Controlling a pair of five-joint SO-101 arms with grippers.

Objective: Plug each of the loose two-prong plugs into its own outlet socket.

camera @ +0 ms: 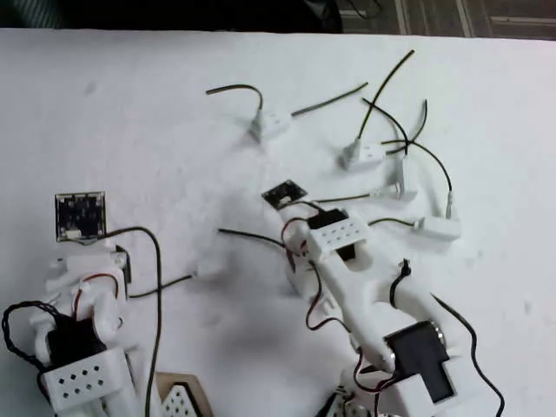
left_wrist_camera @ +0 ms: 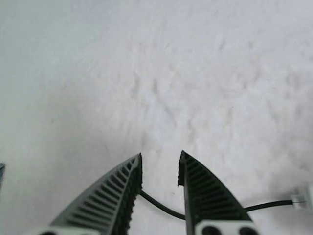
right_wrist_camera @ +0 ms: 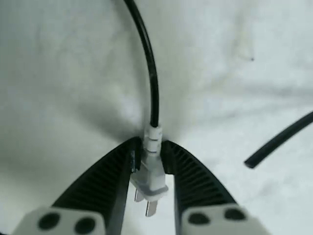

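My right gripper is shut on a white two-prong plug, low over the white table. The plug's prongs point back toward the wrist, and its black cable runs away across the table. In the high view this arm is at the table's middle, with that cable trailing left. My left gripper is open above bare table, and a thin black cable passes under its fingers. A second loose plug lies on the table between the arms. Several white outlet sockets lie farther back.
Each socket has a black cord curling off it in its own direction. A loose cable end lies close beside my right gripper. The left arm's body is at the front left corner. A brown object sits at the front edge.
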